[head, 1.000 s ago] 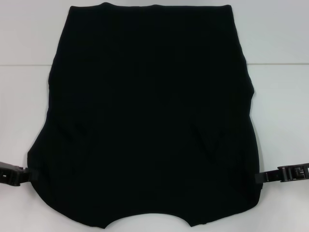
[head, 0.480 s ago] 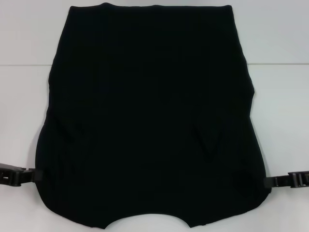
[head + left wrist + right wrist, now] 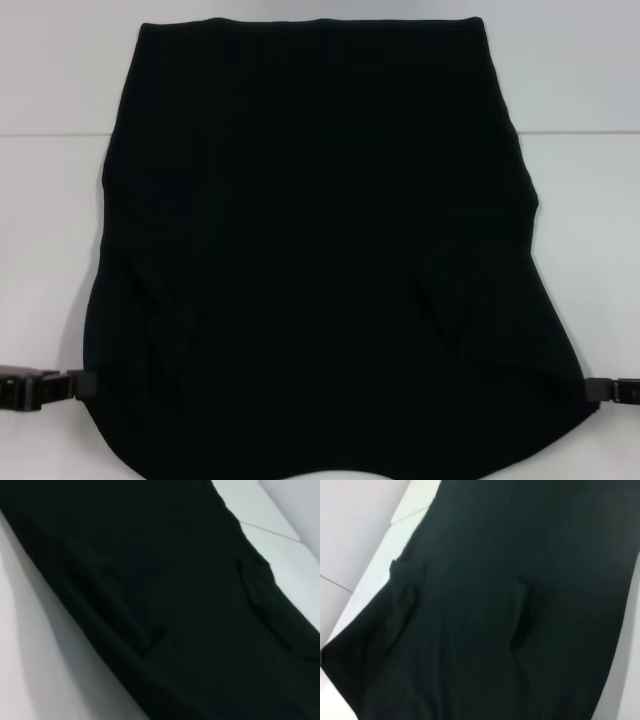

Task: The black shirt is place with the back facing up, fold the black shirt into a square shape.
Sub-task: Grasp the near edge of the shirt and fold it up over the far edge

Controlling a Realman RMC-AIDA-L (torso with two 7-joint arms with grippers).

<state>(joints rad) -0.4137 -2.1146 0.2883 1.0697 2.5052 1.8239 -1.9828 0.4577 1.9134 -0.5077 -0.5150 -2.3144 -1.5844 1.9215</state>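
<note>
Black shirt [image 3: 320, 250] lies spread over the middle of the white tabletop [image 3: 60, 90], plain black side up, no lettering visible. Far hem runs straight near the tabletop's far edge; fabric widens toward the near edge, where a curved cutout shows at the near border. Soft creases sit in the near half, one on each side.

Left end effector [image 3: 85, 383] meets the shirt's near-left edge, low by the tabletop's near-left corner. Right end effector [image 3: 592, 389] meets the near-right edge, by the near-right corner. Both appear to pinch the cloth edge, with the fingers nearly closed on it.

Both wrist views show only black fabric [image 3: 165, 605] [image 3: 485, 615] with folds over white tabletop.
</note>
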